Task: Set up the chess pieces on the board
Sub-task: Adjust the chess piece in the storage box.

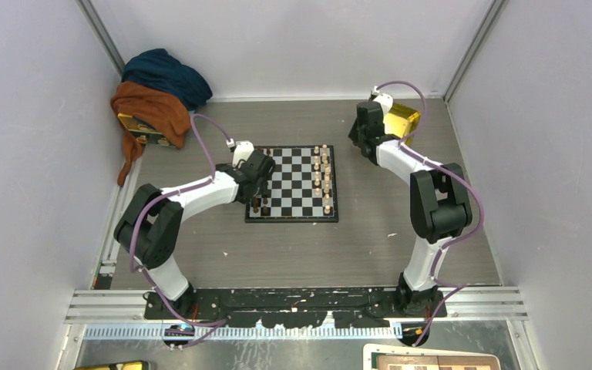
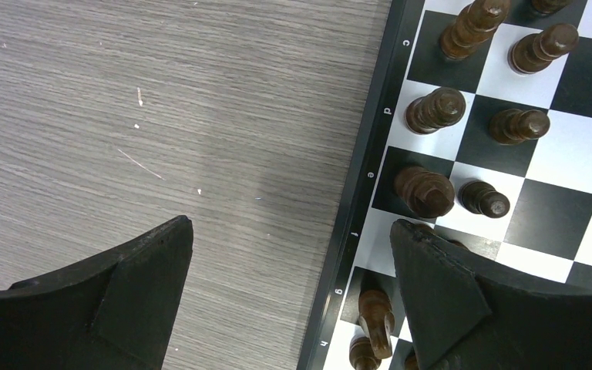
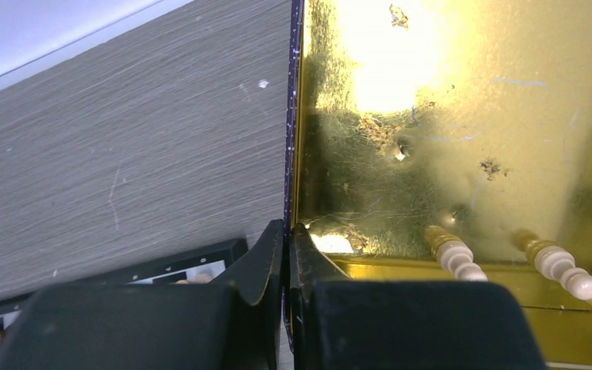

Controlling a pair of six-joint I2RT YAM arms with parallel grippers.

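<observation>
Grey wood-grain tabletop point(image 1: 223, 254), white walls point(image 1: 31, 116) around. Board point(image 1: 293, 185) sits mid-table, tan chess pieces point(image 1: 320, 173) along its right side. Left fingers point(image 2: 146, 270) wide apart at its left edge; right fingers point(image 3: 266, 262) pinched together by the gold tray point(image 3: 470, 154).

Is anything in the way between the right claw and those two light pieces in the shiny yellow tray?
Only the side wall of the tray, right at the tips of the shut right claw. Inside the tray, nothing visible lies between it and the two light pieces.

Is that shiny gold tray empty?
Not empty: two pale chess pieces lie on their sides inside the tray, by its edge.
</observation>
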